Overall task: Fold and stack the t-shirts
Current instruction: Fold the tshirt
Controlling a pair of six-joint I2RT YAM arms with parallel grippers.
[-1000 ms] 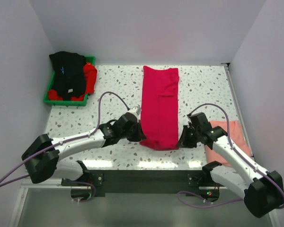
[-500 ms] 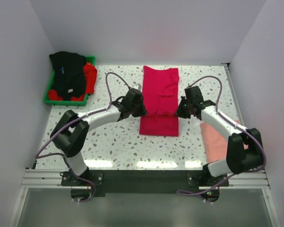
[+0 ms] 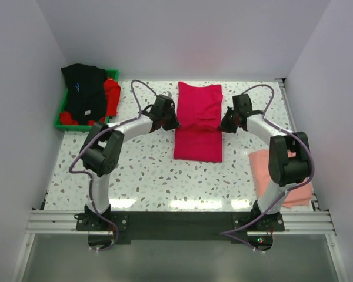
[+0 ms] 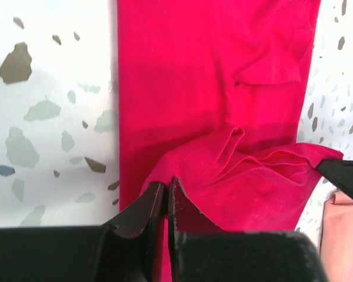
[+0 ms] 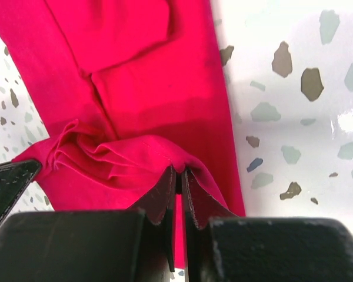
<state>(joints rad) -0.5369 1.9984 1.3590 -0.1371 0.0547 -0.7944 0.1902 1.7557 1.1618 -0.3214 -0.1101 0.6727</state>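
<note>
A crimson-pink t-shirt [image 3: 198, 144] lies as a long strip in the middle of the table, its near end doubled back over itself. My left gripper [image 3: 169, 120] is shut on the left corner of the lifted hem, and my right gripper [image 3: 225, 124] is shut on the right corner. In the left wrist view the gripper [image 4: 166, 187] pinches the red cloth [image 4: 212, 76], which sags in folds between the two grips. The right wrist view shows the same for its gripper [image 5: 177, 174] and the cloth [image 5: 153, 88]. A folded salmon-pink t-shirt [image 3: 282, 176] lies at the right.
A green tray [image 3: 82, 125] at the far left holds a black t-shirt [image 3: 85, 94] and a bright red one [image 3: 111, 97]. The speckled table [image 3: 147, 170] has white walls on three sides. Both arms arch outward from the near edge.
Both grippers have carried the shirt's near hem away from the near edge toward the far end. The strip is now doubled and reaches less far toward me.
</note>
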